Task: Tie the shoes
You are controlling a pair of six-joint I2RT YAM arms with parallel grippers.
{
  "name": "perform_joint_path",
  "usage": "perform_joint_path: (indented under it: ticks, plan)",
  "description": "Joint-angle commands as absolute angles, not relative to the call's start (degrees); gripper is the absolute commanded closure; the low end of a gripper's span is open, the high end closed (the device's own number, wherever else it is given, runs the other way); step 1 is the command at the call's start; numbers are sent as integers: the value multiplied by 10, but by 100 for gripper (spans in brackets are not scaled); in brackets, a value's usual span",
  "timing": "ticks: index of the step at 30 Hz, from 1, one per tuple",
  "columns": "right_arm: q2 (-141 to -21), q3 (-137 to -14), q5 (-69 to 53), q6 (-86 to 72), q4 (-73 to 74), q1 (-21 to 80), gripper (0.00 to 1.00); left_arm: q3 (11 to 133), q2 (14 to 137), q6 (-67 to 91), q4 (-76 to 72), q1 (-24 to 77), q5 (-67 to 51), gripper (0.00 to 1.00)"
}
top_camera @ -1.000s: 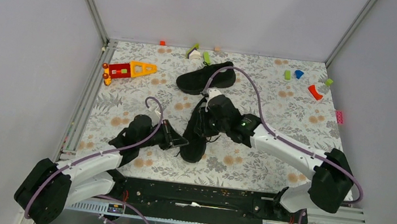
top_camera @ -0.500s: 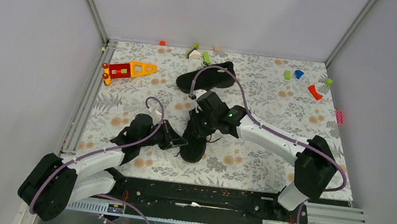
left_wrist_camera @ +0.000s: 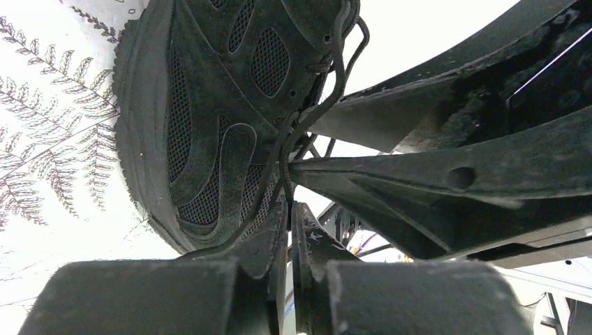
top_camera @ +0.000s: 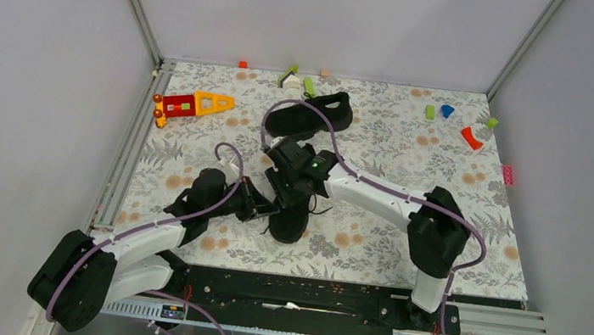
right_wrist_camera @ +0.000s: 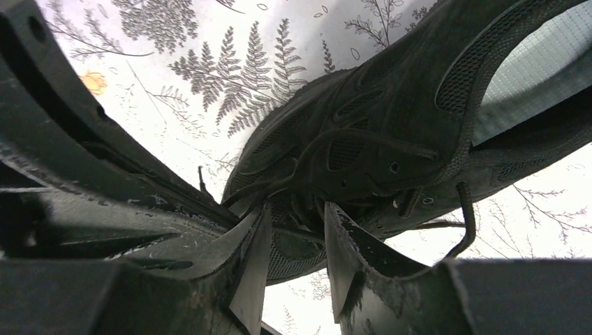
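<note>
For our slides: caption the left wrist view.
Left end effector shut on the thin black lace of an all-black mesh sneaker.

Overall light: bright, even and diffuse from overhead; the top view is sharp throughout.
Shadows: soft and short on the table [top_camera: 463, 179], pooling beneath my arms.
Beyond my left jaws: the table is blown out to near white, while the shoe [left_wrist_camera: 209, 105] stays dark with crisp mesh.
Between my left jaws: the lace [left_wrist_camera: 279, 160] shows as a thin black silhouette.
Beside my right jaws: the fern print is crisp and dark grey.
Nearest both jaws: the fingers are dark, underexposed and softly out of focus.
Edges: both wrist views show wide-angle bending.
</note>
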State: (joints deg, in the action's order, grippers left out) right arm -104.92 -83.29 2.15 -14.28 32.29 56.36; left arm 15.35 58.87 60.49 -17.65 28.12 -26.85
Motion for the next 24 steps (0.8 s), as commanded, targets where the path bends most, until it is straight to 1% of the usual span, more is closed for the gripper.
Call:
perform_joint_path:
  ticks: [1,6,12,18,21,24]
  plan:
    - [-1063,-870,81,-130,368,579,59,167,592,610,-218,276,-284,95]
    - [-1068,-875,119,-135,377,581,58,167,599,613,-229,274,-287,95]
    - [-1072,-876,128,-136,378,584,58,167,602,614,-233,273,-287,95]
    - [-1095,-897,122,-132,397,590,68,167,607,616,-240,272,-289,95]
    - [-1097,-897,119,-129,397,592,76,167,608,617,-241,272,-289,95]
    - [-1105,-904,111,-126,405,592,81,171,605,614,-231,272,-289,95]
